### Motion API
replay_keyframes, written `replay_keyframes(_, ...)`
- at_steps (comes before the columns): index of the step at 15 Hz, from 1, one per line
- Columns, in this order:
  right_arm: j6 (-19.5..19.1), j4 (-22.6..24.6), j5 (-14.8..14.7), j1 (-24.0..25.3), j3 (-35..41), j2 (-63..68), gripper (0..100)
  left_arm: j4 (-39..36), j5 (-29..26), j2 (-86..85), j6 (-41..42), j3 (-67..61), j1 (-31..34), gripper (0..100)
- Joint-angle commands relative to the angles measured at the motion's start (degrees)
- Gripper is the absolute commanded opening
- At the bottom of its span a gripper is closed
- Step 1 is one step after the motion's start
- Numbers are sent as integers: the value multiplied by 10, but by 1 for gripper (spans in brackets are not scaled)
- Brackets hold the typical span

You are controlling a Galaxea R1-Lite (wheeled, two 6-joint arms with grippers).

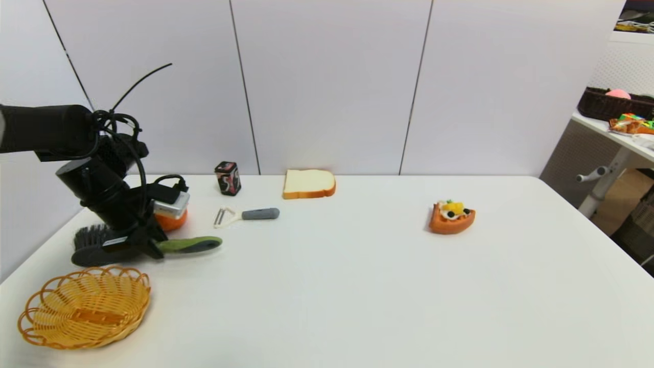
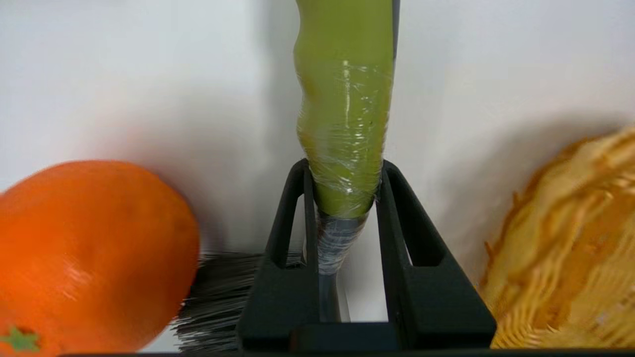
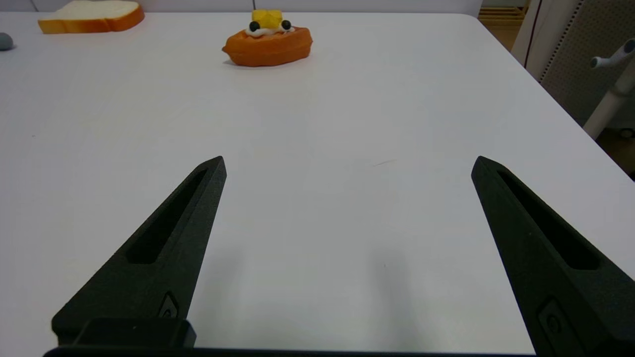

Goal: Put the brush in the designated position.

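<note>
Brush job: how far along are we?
Done: the left gripper is shut on the brush, where the green handle meets the neck. In hand: the brush lies low by the orange, just behind the basket. Left: releasing it. The right gripper is open and idle.

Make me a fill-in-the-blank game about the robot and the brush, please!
1. The left tool is shut on the brush's ____ handle.
2. The basket is made of ____ wicker.
3. The right tool is ____.
4. The peeler lies between the brush and the slice of ____.

Missing words: green; yellow; open; bread
</note>
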State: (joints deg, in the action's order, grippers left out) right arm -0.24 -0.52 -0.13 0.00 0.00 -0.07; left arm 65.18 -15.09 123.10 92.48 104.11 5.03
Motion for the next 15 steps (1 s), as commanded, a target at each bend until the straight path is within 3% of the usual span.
replay_keyframes(1,0,0,0,0,1,1,100,1,-3,26,-7,6,-4,0)
replay_keyframes(2,0,0,0,0,1,1,100,1,-3,26,-7,6,-4,0)
replay_keyframes(3,0,0,0,0,1,1,100,1,-3,26,-7,5,-3,100)
replay_keyframes(7,0,0,0,0,1,1,100,3,-4,1,-14,2,-2,100)
replay_keyframes(11,0,0,0,0,1,1,100,3,-11,-87,-113,1,-12,100)
replay_keyframes(13,0,0,0,0,1,1,100,1,-38,-166,-254,0,-36,100)
replay_keyframes(15,0,0,0,0,1,1,100,-5,-51,-266,-465,-7,-74,100)
